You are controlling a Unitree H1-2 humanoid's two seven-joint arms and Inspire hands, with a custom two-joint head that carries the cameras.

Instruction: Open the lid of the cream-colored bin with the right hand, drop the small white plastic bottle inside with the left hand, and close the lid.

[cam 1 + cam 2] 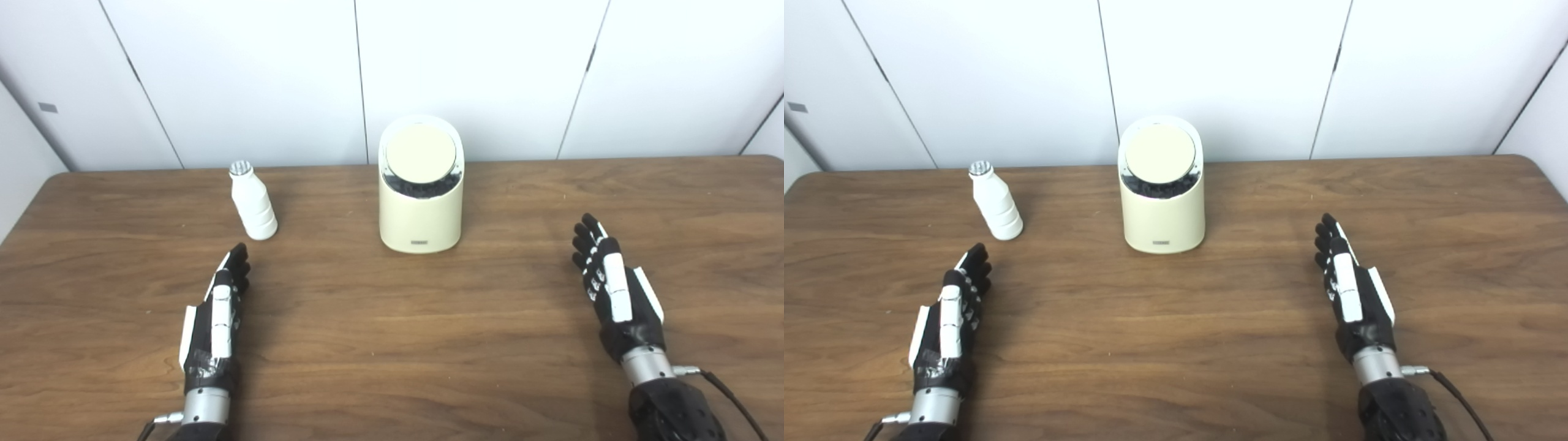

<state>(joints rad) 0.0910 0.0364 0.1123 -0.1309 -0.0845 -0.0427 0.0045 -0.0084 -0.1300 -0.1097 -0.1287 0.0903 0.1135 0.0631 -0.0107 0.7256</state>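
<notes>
The cream-colored bin (420,211) stands upright near the table's far middle. Its round lid (420,153) is shut, with a dark band along its lower front edge. A small white plastic bottle (252,201) with a silvery cap stands to the bin's left. My left hand (219,312) hovers open, fingers straight, just in front of the bottle and apart from it. My right hand (614,288) hovers open at the table's right, well away from the bin. Neither hand holds anything.
The brown wooden table (392,343) spans the view, with its far edge against white wall panels (471,67). A thin cable (729,398) trails from the right wrist.
</notes>
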